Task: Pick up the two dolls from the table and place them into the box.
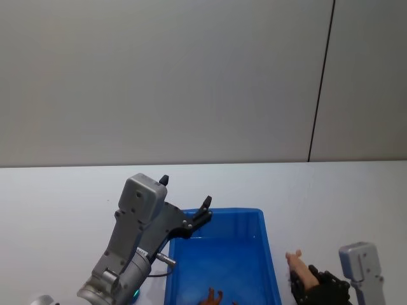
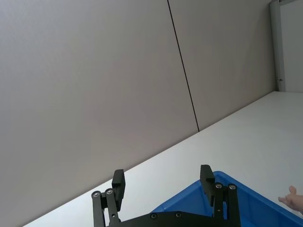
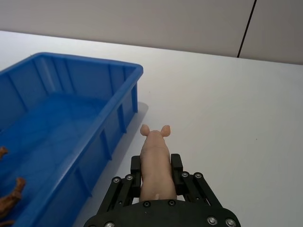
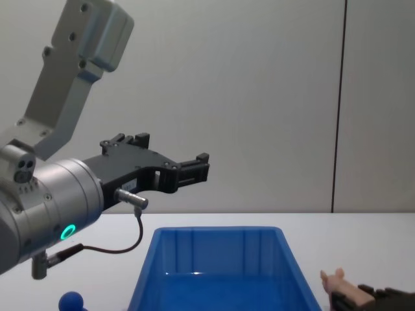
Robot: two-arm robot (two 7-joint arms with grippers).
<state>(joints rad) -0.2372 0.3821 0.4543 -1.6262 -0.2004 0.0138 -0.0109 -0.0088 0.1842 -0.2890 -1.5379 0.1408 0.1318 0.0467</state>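
The right gripper [image 3: 156,163] is clamped on the pink pig doll [image 3: 154,146], whose snout and ears poke out beyond the fingers. In the head view's lower right corner it is just beside the right wall of the blue box [image 1: 269,254], low over the white table [image 1: 57,197]. The left gripper [image 2: 162,176] is spread wide and empty, raised left of centre in the head view's lower half, above the box's far left corner. A small brown figure [image 1: 213,297] lies inside the box. A dark blue ball-like object rests on the table in the chest view's lower left corner.
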